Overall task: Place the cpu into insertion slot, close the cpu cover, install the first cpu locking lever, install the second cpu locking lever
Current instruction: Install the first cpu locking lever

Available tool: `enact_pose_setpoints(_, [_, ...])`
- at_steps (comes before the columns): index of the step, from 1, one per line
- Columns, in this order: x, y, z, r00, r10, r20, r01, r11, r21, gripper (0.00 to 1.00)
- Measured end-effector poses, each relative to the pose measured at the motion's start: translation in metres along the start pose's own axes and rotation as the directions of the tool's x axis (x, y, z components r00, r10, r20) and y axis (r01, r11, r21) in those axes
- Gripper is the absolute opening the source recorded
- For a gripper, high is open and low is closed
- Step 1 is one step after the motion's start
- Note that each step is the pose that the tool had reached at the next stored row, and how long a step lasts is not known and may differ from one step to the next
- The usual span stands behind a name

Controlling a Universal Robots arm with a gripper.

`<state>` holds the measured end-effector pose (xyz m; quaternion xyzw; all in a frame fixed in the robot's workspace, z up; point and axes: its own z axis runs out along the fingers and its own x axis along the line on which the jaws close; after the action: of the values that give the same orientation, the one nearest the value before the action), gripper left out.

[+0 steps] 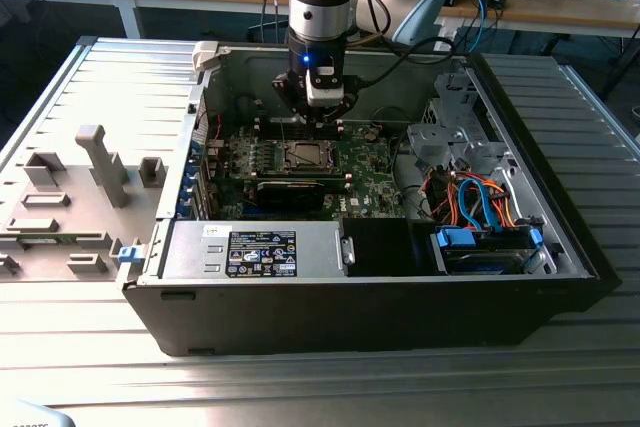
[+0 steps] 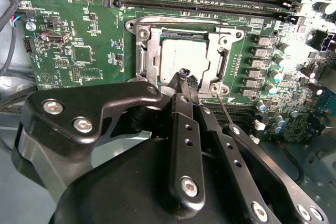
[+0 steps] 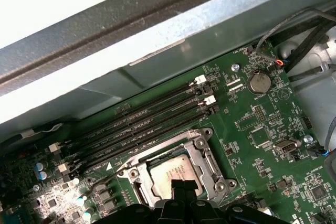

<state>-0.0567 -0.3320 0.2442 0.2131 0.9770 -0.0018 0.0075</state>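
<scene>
The cpu [image 2: 181, 57] lies flat in the insertion slot [image 2: 140, 34], its dull silver top showing through the cut-out of the cpu cover [image 2: 147, 61], which rests down around it. In the first wrist view the cpu [image 3: 170, 169] sits inside the same silvery cover [image 3: 202, 148]. My gripper [image 2: 185, 74] hovers just over the chip's near edge, fingertips pressed together with nothing seen between them. A thin locking lever rod [image 2: 223, 109] stands up beside the fingers. In the exterior view my gripper [image 1: 318, 119] hangs just behind the insertion slot [image 1: 303, 155].
Long memory slots [image 3: 142, 124] run beside the socket, close to the case wall [image 3: 157, 35]. A silver-grey power supply [image 1: 255, 252] and a drive bay with blue and orange cables [image 1: 480, 217] fill the case front. A grey fixture block [image 1: 70, 197] sits at the exterior view's left.
</scene>
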Motion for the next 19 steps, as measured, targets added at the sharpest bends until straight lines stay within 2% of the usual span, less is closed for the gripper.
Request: enact_pose_setpoints(19, [0.0, 0.0, 0.0, 0.9996, -0.027, 0.0, 0.027, 0.9996, -0.0004, 0.11])
